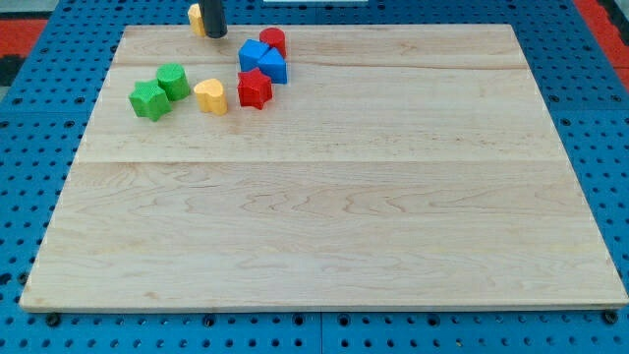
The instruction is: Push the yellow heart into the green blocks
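The yellow heart (210, 95) lies on the wooden board (334, 216) near the view's top left. Two green blocks sit just left of it: a green cylinder (174, 81) and a green star-like block (149, 100), touching each other. A small gap separates the heart from the cylinder. My tip (215, 34) is at the view's top edge, above and slightly right of the heart, well apart from it. It stands in front of a second yellow block (196, 18), which it partly hides.
Right of the heart sits a cluster: a red star-like block (255, 88), two blue blocks (262, 61) and a red cylinder (272, 41). A blue pegboard (29, 118) surrounds the board.
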You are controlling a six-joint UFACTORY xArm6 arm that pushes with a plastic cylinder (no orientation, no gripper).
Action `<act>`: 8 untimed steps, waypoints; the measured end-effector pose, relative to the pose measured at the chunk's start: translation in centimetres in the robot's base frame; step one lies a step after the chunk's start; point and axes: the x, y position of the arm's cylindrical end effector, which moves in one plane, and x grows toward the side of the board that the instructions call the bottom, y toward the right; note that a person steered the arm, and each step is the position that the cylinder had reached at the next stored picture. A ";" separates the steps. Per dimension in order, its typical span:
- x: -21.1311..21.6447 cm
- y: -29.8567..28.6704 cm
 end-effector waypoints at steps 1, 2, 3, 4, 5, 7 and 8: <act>0.0 -0.8; 0.0 -2.0; 0.0 -3.3; 0.0 -3.8; 0.0 -3.8; 0.0 -4.7; 0.0 -5.1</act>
